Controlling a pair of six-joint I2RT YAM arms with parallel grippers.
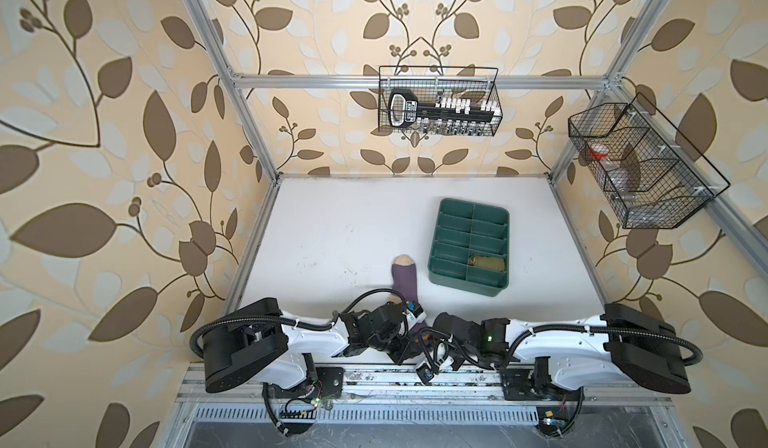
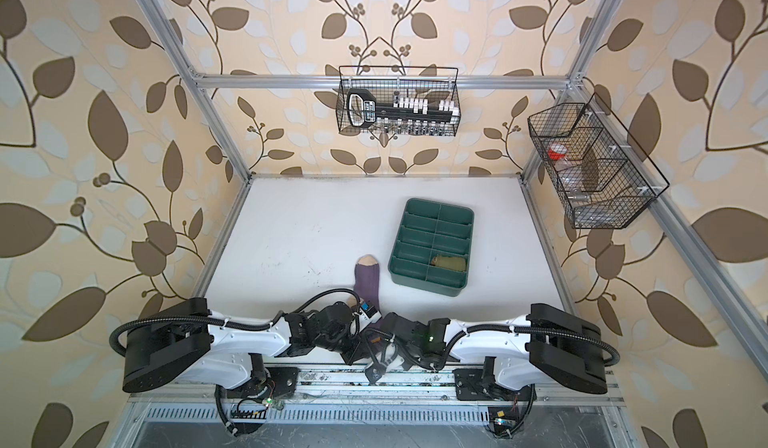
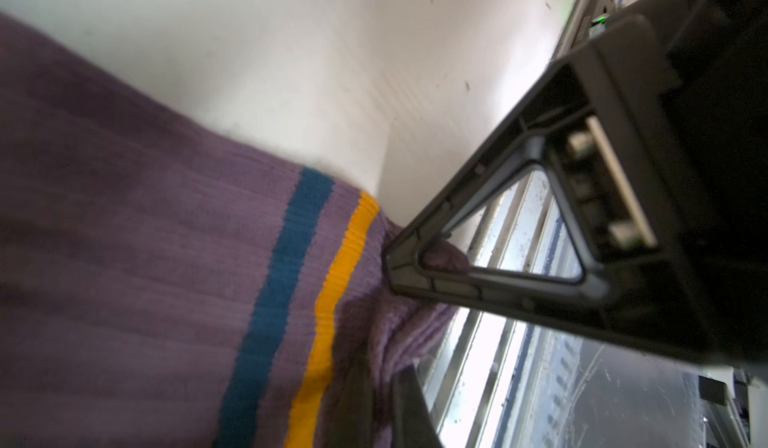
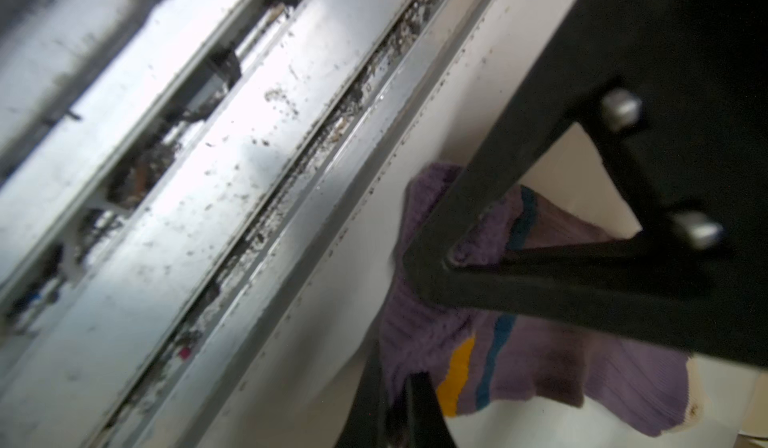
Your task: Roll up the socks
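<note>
Top views, table (image 1: 332, 234): flat white surface with faint scuffs, filling the centre of the frame.
purple sock (image 1: 404, 282): ribbed knit, lying flat and long just left of the tray. Its rounded beige toe points to the upper frame. The cuff end sits at lower centre, under the two wrists.
olive sock (image 1: 487, 262): rolled into a short, stubby cylinder in the tray's right column, second compartment from the near end.
tray (image 1: 465, 286): dark green hard plastic, rectangular with rounded corners and thin dividers, right of centre.
left wrist view, cuff: a blue stripe (image 3: 286, 259) and a yellow stripe (image 3: 345, 267) cross the fine ribs.
left gripper (image 3: 397, 321): black plastic fingers (image 3: 498, 290) shaped as open triangles. The bunched cuff edge lies between them and one tip touches the fabric. Clamped or loose, I cannot tell.
right gripper (image 4: 411, 321): jaws together, pinching the purple sock at its cuff, and the knit puckers there.
rail (image 4: 257, 167): slotted aluminium, shiny and dust-speckled, beside the cuff.
</note>
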